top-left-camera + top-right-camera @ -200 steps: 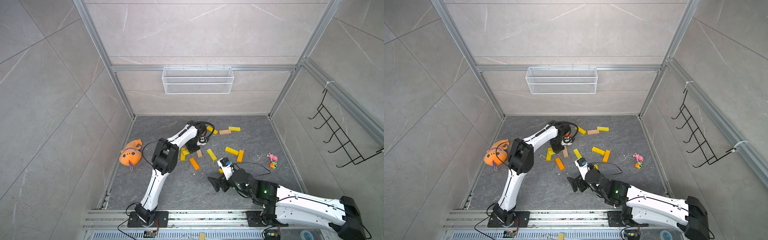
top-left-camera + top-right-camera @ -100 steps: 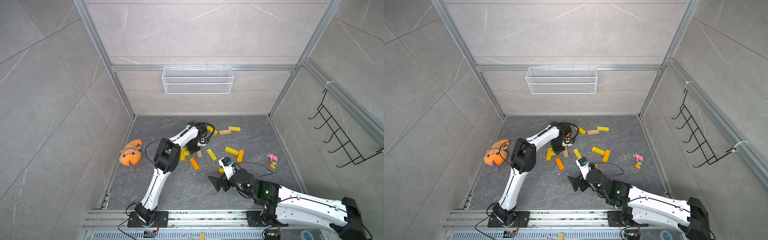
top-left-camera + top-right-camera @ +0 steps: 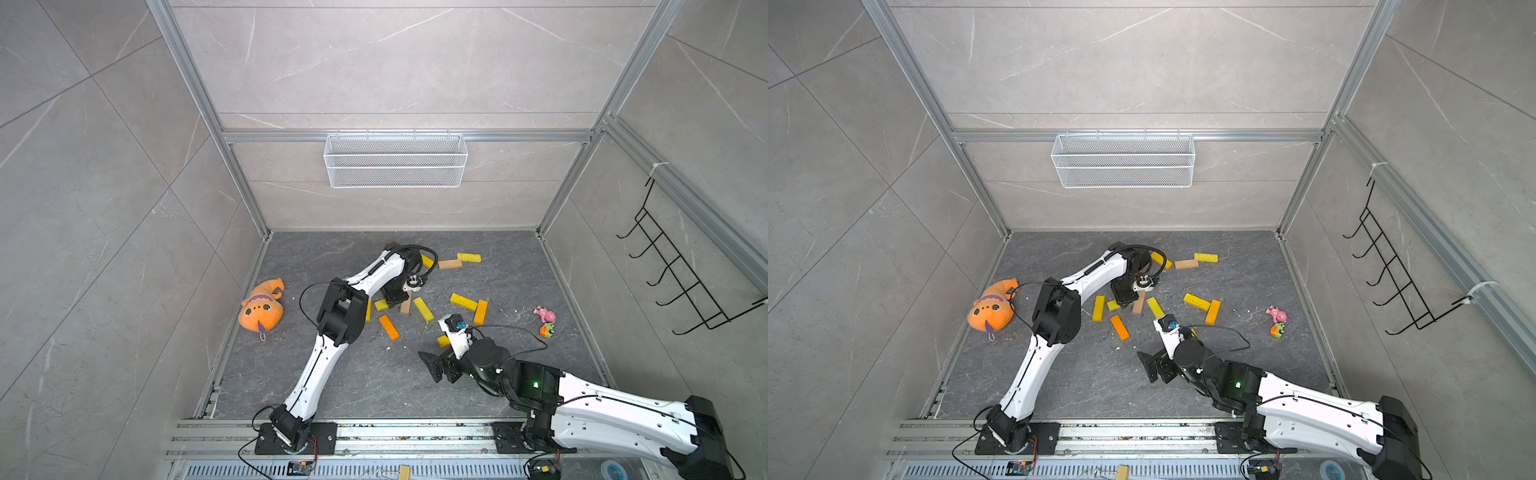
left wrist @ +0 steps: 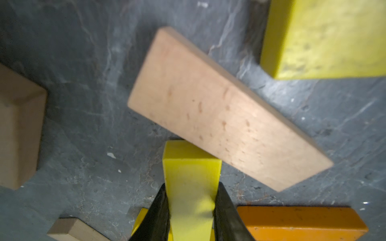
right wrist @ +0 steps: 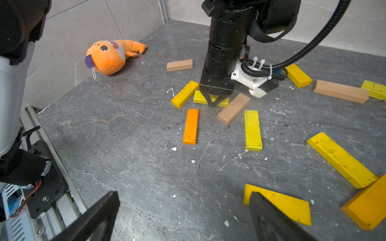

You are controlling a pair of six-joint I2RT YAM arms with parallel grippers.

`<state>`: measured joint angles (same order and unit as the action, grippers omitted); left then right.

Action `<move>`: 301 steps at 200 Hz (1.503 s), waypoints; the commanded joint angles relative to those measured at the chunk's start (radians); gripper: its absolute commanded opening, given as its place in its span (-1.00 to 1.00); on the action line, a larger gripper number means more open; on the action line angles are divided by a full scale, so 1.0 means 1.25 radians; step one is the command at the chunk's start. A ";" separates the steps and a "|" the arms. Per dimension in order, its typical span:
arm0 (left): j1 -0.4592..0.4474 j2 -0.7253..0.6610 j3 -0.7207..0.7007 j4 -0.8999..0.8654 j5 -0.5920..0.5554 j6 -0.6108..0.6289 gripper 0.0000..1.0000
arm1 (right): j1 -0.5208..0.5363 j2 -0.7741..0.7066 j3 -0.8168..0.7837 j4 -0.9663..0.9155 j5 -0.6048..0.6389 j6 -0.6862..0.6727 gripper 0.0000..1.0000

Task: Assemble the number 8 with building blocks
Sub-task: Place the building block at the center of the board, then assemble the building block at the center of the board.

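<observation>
At the far left, by the wall, an orange plush toy (image 3: 261,307) is seen lying on the grey table (image 3: 374,386). The building blocks (image 3: 423,309) are scattered flat over the table's middle and far part. Near the centre the left claw (image 4: 192,185) is pointed straight down and is clenched across a yellow block (image 4: 191,167) (in the right wrist view this yellow block (image 5: 199,98) is seen resting on the table). A tan block (image 4: 225,112) is set aslant against that block's end, and an orange block (image 3: 389,327) lies just on the near side. Further right, a yellow bar (image 3: 463,302) and an orange bar (image 3: 481,312) meet at a corner. The right claw (image 5: 183,195) is held low over the table, spread wide and empty; a second yellow block (image 5: 279,204) lies by one finger. Two small toys (image 3: 543,312) are found near the right edge.
</observation>
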<state>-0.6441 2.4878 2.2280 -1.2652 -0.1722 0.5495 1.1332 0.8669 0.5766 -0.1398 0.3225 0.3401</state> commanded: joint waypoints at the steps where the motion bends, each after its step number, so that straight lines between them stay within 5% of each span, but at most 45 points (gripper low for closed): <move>1: -0.004 0.016 0.028 -0.034 0.015 -0.002 -0.65 | 0.003 -0.014 -0.001 -0.026 0.022 -0.001 0.99; 76: 0.001 -0.119 -0.029 0.033 0.031 -0.068 -0.11 | 0.003 0.037 0.047 -0.038 0.048 -0.016 0.99; 123: 0.008 -0.342 -0.230 0.151 0.046 -0.180 0.18 | -0.007 0.136 0.135 -0.058 0.066 -0.034 0.98; 164: 0.044 -0.496 -0.420 0.273 0.059 -0.370 0.21 | -0.096 0.235 0.237 -0.099 -0.053 -0.087 0.86; 193: 0.104 -0.590 -0.574 0.384 0.126 -0.522 0.26 | -0.152 0.346 0.335 -0.154 -0.117 -0.096 0.66; 231: 0.215 -0.700 -0.775 0.538 0.273 -0.702 0.40 | -0.177 0.505 0.439 -0.184 -0.119 -0.136 0.64; 301: 0.304 -0.737 -0.933 0.730 0.438 -0.841 0.41 | -0.232 0.745 0.603 -0.198 -0.099 -0.206 0.63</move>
<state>-0.2745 1.5955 1.0809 -0.4900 0.2687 -0.3950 0.8558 1.7329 1.2472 -0.3511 0.1967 0.1329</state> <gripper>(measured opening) 0.699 0.819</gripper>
